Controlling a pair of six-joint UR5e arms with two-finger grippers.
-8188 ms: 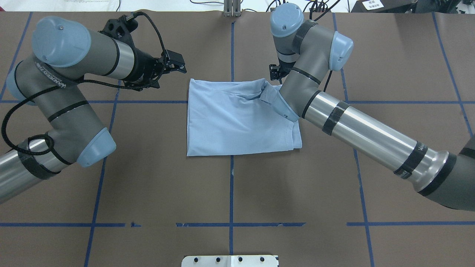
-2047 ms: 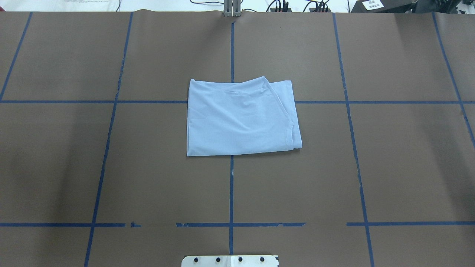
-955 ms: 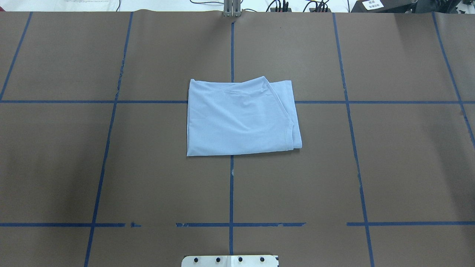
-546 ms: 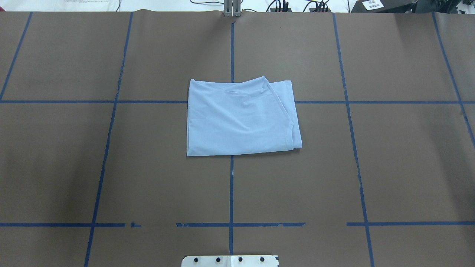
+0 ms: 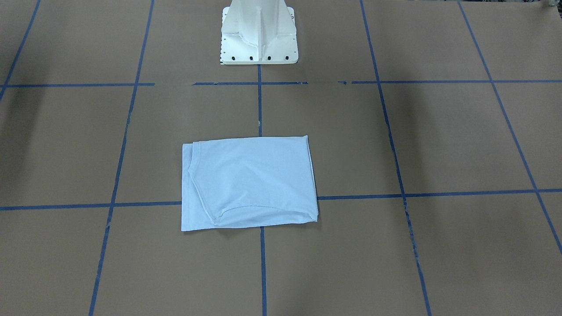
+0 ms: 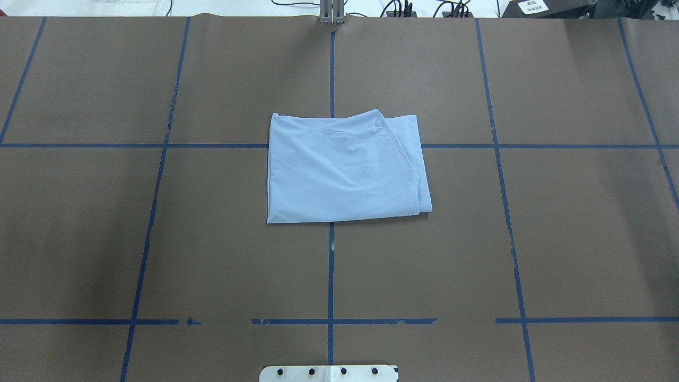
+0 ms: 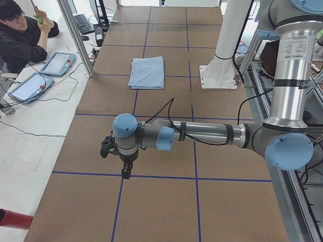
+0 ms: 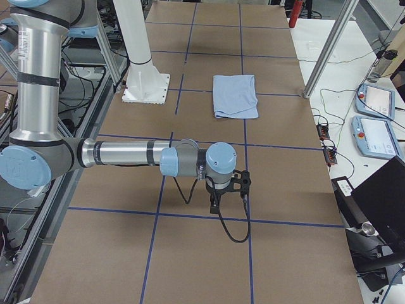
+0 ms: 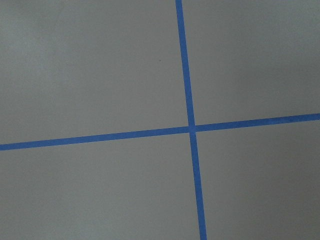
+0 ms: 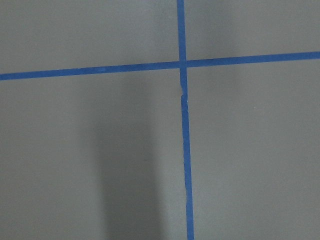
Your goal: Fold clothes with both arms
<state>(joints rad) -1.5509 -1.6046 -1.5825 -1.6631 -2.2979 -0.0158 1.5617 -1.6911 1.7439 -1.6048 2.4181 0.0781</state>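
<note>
Both arms [image 7: 202, 133] are off the shirt [image 6: 339, 170] now; it looks soft and limp. I'd pinch its three-o'clock hem [image 6: 412, 185]. My jaws' width I cannot tell.

Left tool [image 7: 125, 173], right tool [image 8: 214, 204]: opening unreadable.

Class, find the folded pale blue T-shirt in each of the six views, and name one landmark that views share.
Exterior front-facing: T-shirt just left of centre.
Overhead exterior: centre, upper half.
Exterior left: upper part, left of middle.
Exterior right: upper part, right of middle.
Left wrist-mounted: not in it.
Right wrist-mounted: not in it.
Landmark: white pedestal base, in all four exterior views.
</note>
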